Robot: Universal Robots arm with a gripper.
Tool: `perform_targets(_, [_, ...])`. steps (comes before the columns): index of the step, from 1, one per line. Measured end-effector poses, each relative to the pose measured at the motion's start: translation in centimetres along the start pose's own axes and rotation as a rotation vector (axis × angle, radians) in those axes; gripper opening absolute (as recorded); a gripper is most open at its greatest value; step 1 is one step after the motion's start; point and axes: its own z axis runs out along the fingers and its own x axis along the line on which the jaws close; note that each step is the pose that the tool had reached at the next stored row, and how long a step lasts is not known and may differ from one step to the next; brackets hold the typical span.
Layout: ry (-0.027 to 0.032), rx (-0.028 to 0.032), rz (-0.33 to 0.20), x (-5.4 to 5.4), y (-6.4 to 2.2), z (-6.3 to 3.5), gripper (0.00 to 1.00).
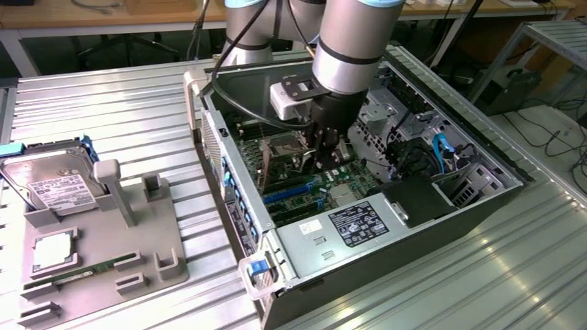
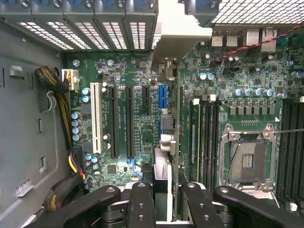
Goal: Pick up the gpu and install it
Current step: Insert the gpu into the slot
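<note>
Green-boarded gpu (image 1: pixel 269 166) held upright on edge inside the open computer case (image 1: pixel 477 199), low over the motherboard (image 2: pixel 142 142) and lined up lengthwise along the long blue slot (image 2: pixel 163 97). Pincer (image 1: pixel 323 155) clamped on gpu at its upper edge, fingers (image 2: pixel 142 202) pressed to either face (card seen edge-on in the wrist view, so exact contact with the slot hard to judge). Silver bracket end turned toward the perforated rear wall of the case. Off toward nine o'clock in the exterior view, on the table (image 1: pixel 119 103): grey parts holder (image 1: pixel 101 275) with the hard drive (image 1: pixel 51 185) and a RAM stick (image 1: pixel 82 273).

Judged step: seating the card. To do it well:
- keep the board plumb, no lean toward the RAM slots (image 2: pixel 204 137) or the long black slots (image 2: pixel 128 123);
- match the gold edge to the slot along its whole length before pressing;
- guide the bracket tongue into its rear opening;
- push straight down, evenly, without twisting;
- mind the cable bundle (image 2: pixel 61 109) nearby.
</note>
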Motion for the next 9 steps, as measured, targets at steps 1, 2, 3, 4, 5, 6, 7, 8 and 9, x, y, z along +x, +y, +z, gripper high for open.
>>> perform_targets(1, [-0.0001,0.0001,0.0,0.0,0.04,0.01,0.28])
perform_targets(2, [-0.0004,0.0001,0.0,-0.01,0.17,0.04,0.28])
perform_targets(3, [-0.0009,0.0002,0.0,-0.03,0.27,0.08,0.28])
perform_targets(4, [-0.0012,0.0001,-0.001,-0.04,0.34,0.12,0.28])
perform_targets(5, [-0.0012,0.0,-0.001,-0.04,0.34,0.12,0.28])
perform_targets(6, [-0.0011,0.0,-0.001,-0.04,0.34,0.12,0.28])
perform_targets(7, [-0.0012,0.0,-0.001,-0.04,0.34,0.13,0.28])
perform_targets(8, [-0.0013,0.0001,0.0,-0.04,0.35,0.13,0.28])
perform_targets(9, [-0.0013,0.0,0.0,-0.04,0.35,0.13,0.28])
